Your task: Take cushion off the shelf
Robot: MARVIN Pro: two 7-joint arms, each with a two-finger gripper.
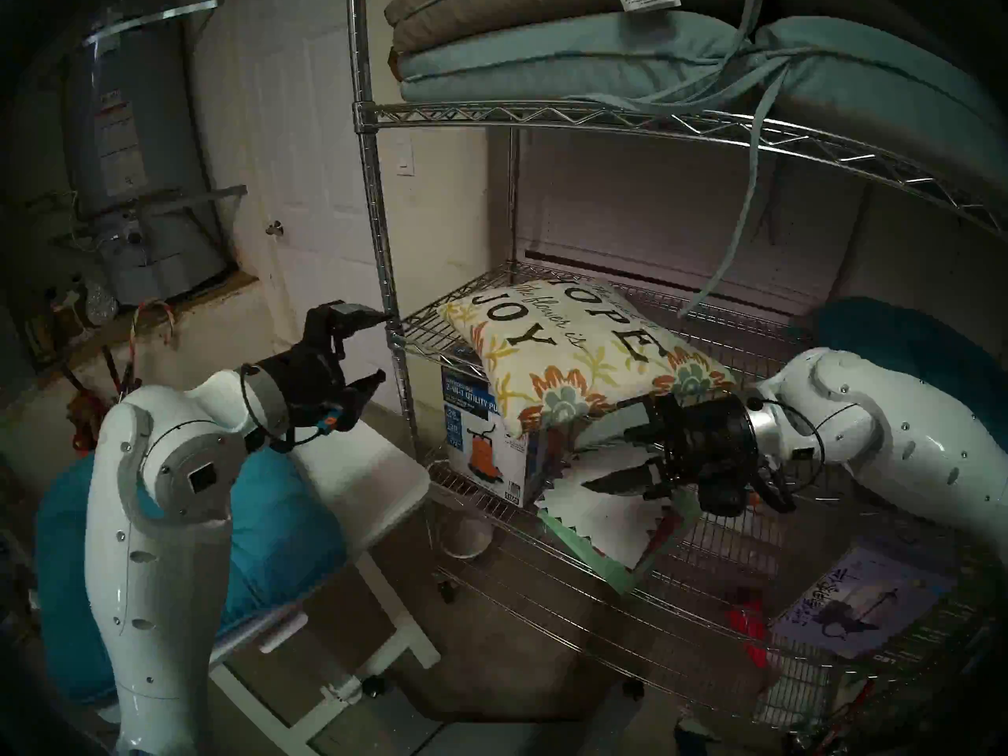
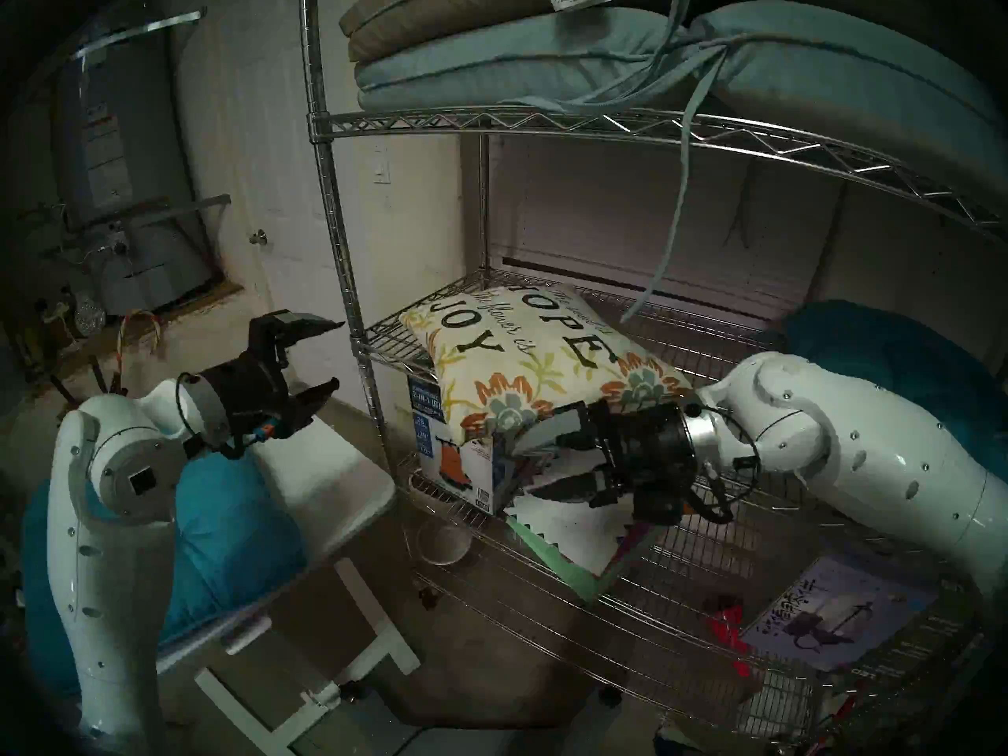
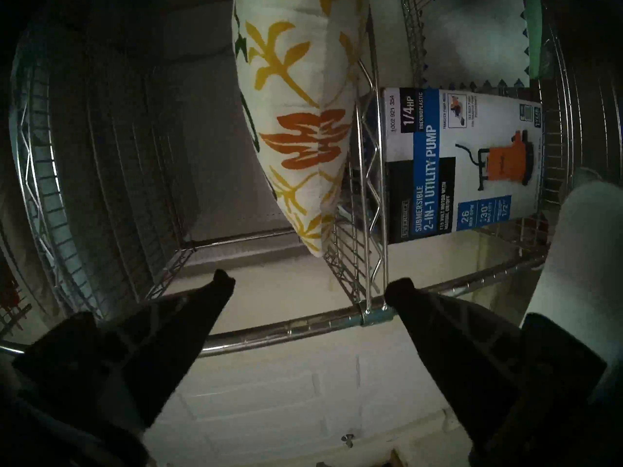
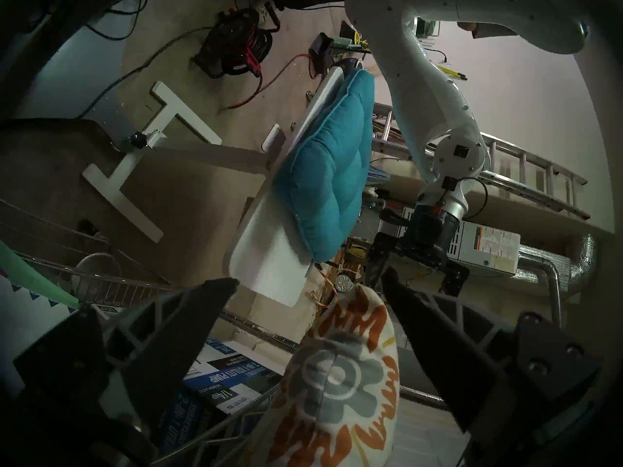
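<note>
Head view: the cushion (image 1: pixel 578 356), cream with black "HOPE" and "JOY" lettering and orange, yellow and teal flowers, lies at the centre of the frame on a middle wire tier of the shelf (image 1: pixel 382 247), its near corner overhanging the tier's front edge. Under that tier, on the next one down, stands a utility pump box (image 1: pixel 485 449), and beside it, toward lower right, lies a white sheet with a zigzag edge (image 1: pixel 605 515). At the top of the frame, flat pale blue-grey pads with ties (image 1: pixel 600 62) are stacked on the upper tier. The left gripper (image 1: pixel 368 351), left of centre, sits just outside the shelf's front left post with its fingers spread wide and empty; in the left wrist view the post crosses just beyond the fingertips and the cushion's corner (image 3: pixel 303 136) hangs farther off. The right gripper (image 1: pixel 622 449), right of centre, is placed at the cushion's overhanging corner, fingers spread; in the right wrist view that corner (image 4: pixel 337 372) lies between the two fingers, and whether either finger touches it cannot be told. At lower left, a teal tufted cushion (image 1: pixel 273 531) rests on the small white table (image 1: pixel 371 466).
</note>
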